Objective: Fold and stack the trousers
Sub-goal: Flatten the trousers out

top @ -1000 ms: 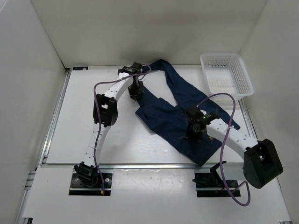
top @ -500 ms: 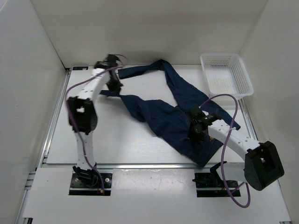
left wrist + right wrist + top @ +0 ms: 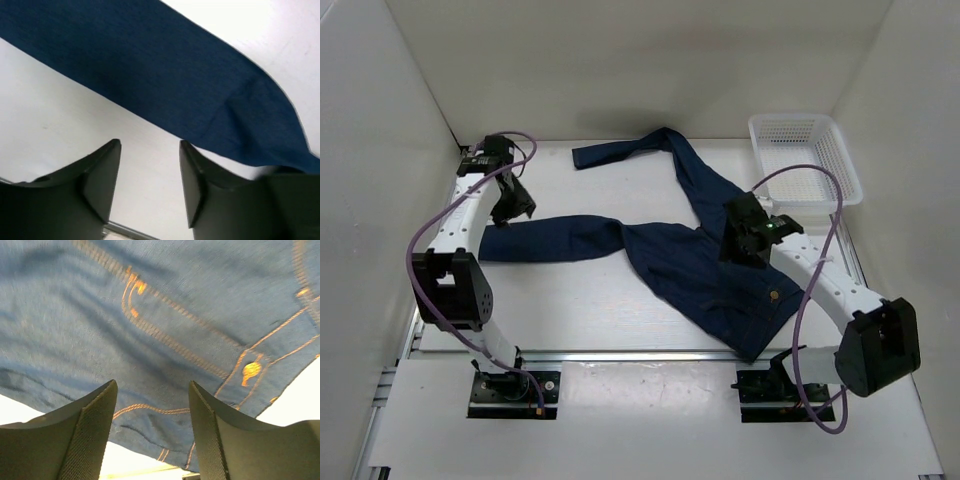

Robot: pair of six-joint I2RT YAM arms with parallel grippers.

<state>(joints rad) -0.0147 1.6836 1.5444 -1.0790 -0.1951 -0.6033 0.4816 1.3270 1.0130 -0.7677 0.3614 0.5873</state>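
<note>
The jeans (image 3: 690, 265) lie spread on the tabletop (image 3: 570, 310), waistband at the near right; one leg runs long and straight to the left, its cuff ending just on the near side of the left claw (image 3: 512, 205); the other leg heads to the back, then bends left. The left claw stands wide, nothing between its fingers; the right claw (image 3: 745, 238) hovers over the seat, likewise parted and empty. By my reckoning the left arm is nearer both cuffs, the right nearer the waistband.
</note>
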